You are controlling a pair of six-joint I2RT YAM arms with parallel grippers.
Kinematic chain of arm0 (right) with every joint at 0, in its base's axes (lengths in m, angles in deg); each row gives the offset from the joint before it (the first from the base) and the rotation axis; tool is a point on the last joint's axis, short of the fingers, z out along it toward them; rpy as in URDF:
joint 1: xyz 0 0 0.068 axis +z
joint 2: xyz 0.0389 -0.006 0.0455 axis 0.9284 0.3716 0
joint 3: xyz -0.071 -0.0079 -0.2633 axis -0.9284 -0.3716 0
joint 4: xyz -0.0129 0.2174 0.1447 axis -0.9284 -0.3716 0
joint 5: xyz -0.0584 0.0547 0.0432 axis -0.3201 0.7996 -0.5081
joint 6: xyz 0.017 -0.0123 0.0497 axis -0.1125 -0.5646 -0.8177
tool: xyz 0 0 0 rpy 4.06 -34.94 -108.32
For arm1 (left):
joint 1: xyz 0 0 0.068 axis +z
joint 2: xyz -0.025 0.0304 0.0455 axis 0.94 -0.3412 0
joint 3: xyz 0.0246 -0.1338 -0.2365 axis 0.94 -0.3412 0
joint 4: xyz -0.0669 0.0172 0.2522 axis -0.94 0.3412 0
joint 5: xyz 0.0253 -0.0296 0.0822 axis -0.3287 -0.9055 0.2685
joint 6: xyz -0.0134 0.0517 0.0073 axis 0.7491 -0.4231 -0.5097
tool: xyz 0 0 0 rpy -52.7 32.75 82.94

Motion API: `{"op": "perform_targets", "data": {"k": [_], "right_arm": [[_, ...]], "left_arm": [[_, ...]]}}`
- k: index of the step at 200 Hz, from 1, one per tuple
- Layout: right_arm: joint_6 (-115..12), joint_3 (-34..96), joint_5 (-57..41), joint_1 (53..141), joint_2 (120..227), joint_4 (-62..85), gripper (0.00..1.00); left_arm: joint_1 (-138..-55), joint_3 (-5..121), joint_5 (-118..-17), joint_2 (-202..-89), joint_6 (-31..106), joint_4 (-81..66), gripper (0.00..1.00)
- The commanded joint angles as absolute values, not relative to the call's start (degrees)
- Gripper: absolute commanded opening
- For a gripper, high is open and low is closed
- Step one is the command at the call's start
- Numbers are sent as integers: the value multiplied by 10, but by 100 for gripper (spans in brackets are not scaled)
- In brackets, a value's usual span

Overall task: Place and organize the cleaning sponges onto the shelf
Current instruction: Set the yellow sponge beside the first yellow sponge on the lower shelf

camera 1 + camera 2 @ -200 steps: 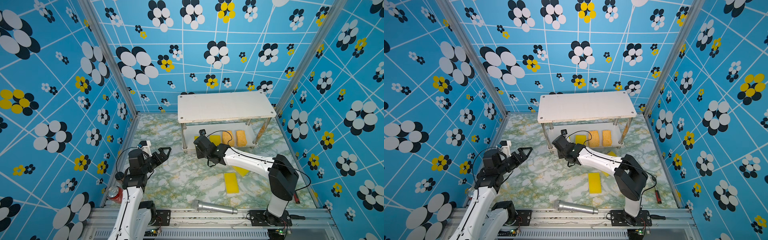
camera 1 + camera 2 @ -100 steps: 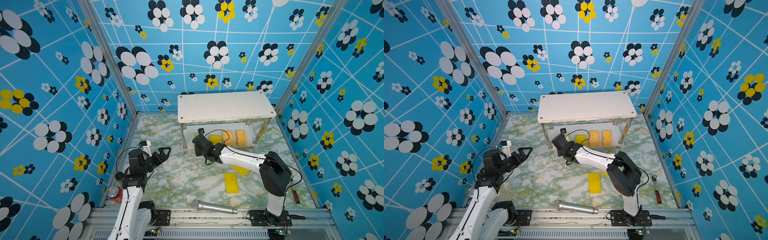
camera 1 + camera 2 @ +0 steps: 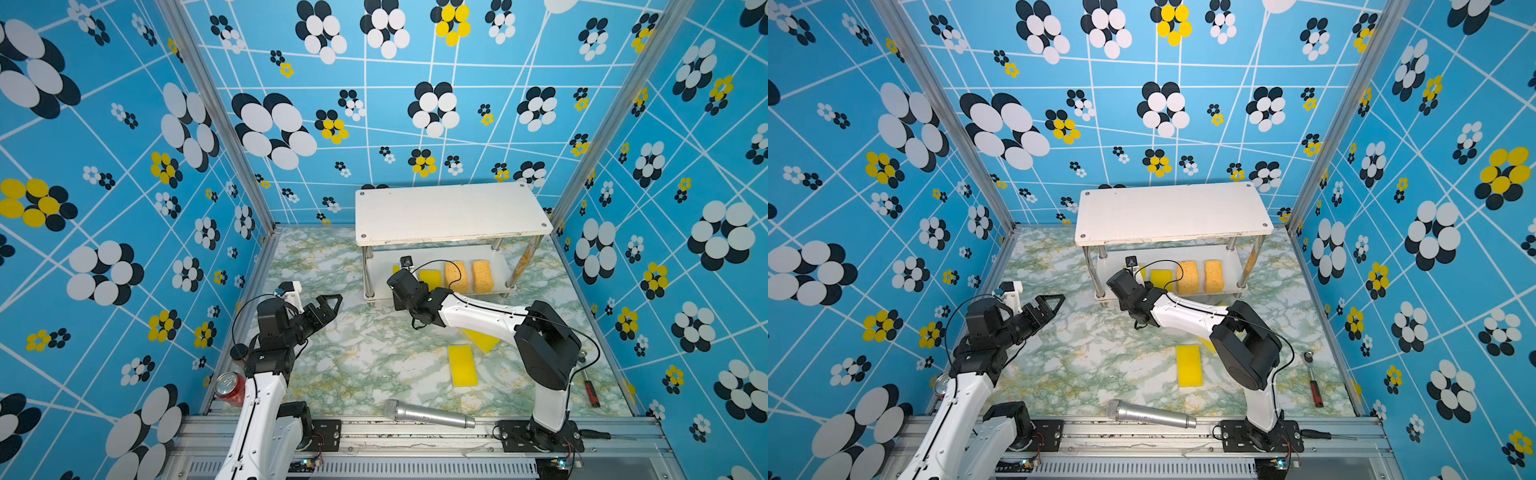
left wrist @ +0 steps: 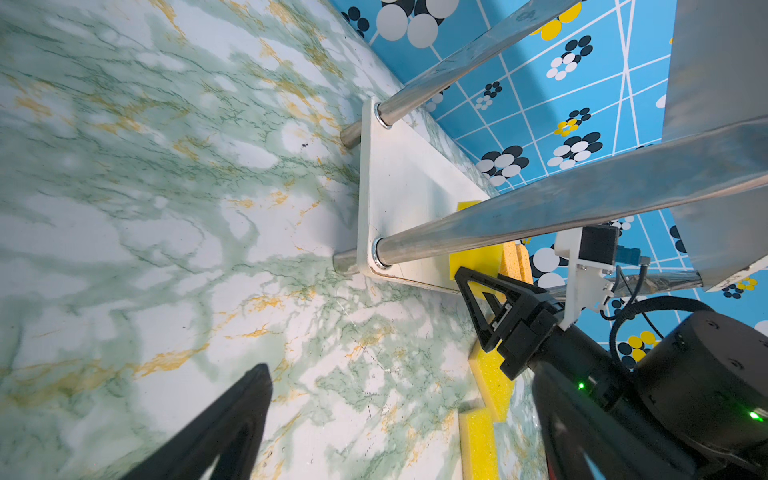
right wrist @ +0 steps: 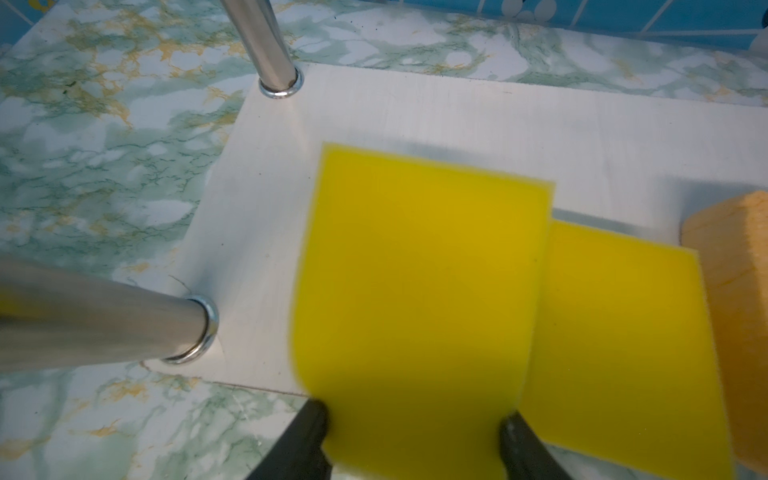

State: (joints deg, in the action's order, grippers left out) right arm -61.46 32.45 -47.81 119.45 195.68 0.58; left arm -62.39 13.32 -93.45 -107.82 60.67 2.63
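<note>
Shelf holds a yellow sponge and two orange sponges on its lower board. Right gripper clamps a second yellow sponge over the board's free end, apparently to extend the row. Left gripper hangs wide open near the shelf; two flat sponges lie in front.

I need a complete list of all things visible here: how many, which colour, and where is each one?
shelf: 1, white boards, chrome legs, back of the marble floor
small yellow sponge: 1, bright yellow, on the lower board
held yellow sponge: 1, bright yellow, over the lower board's end
orange sponges: 2, orange-tan, side by side on the lower board
flat yellow sponges: 2, yellow, on the floor
microphone: 1, silver, front of the floor
soda can: 1, red, front left corner
hand tool: 1, red-black handle, floor right side
left gripper: 1, black, open and empty
right gripper: 1, black, shut on the held yellow sponge
</note>
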Motion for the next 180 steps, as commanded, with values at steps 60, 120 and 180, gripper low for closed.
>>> {"op": "perform_targets", "data": {"k": [60, 120, 180], "right_arm": [[-617, 323, -475, 1185, 1985, 18, 54], [-621, 333, -457, 1185, 1999, 17, 53], [-624, 338, -442, 1185, 2003, 21, 54]], "left_arm": [[-617, 137, -938, -1085, 607, 23, 99], [-617, 138, -936, -1085, 605, 25, 99], [-617, 139, -936, -1084, 605, 26, 99]]}}
